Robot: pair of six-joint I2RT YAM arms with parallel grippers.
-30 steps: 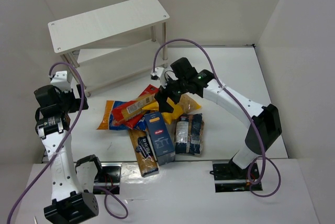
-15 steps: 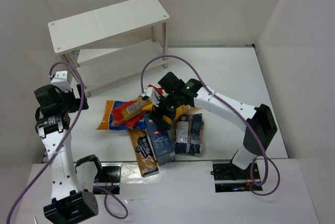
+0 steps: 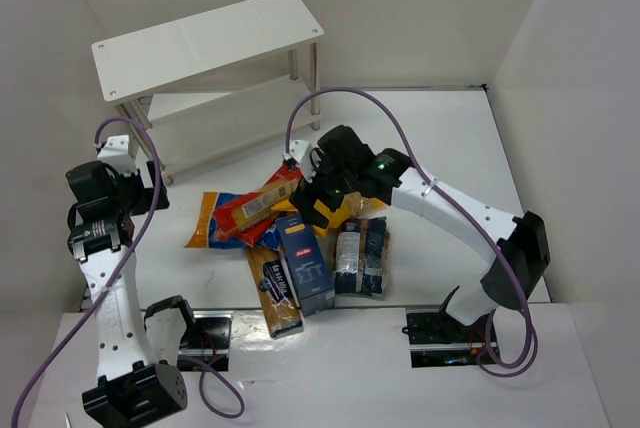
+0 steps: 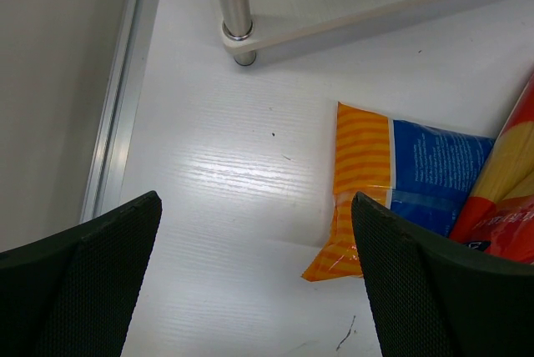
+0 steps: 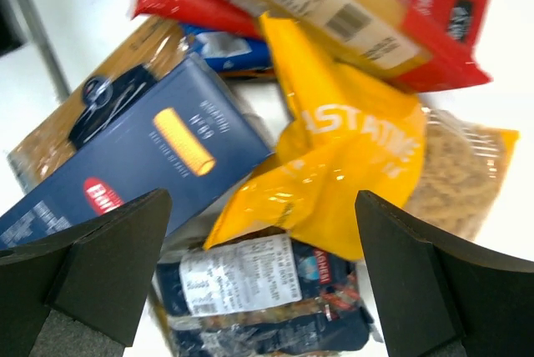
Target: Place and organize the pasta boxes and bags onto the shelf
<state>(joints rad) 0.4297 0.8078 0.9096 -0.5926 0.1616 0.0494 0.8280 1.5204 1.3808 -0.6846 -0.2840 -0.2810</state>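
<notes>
Right fingers (image 5: 92,265) spread wide, nothing between them; they hang over the pile at the centre of the top view, aimed down at the yellow bag (image 5: 334,165); I judge the wide spread is there to straddle its crumpled, puffy body, which gives no flat face to pinch

The yellow bag lies high in the heap, so it looks like the free one to take first; its lower edge rests on the dark clear bag (image 5: 259,299), its left side lies against the dark blue box (image 5: 133,157), and its upper end runs up to the long red-yellow box (image 5: 334,7); whether it is tucked under that box I cannot tell; the brown packet (image 5: 83,98) pokes out beyond the blue box at the left of the wrist view

Left fingers (image 4: 75,282) also apart and holding nothing, hanging over bare table (image 4: 234,207) at the left side of the top view; the orange-blue bag (image 4: 392,173) lies just beside the right-hand finger; I read this arm as parked out of the way

The shelf (image 3: 200,43) stands in the upper left of the top view, well apart from the pile; no pack shows on the boards I can see; all the packs lie on the table, so the task is barely begun

Risk, as I judge it: a slack bag may sag or drag the long box along when lifted
</notes>
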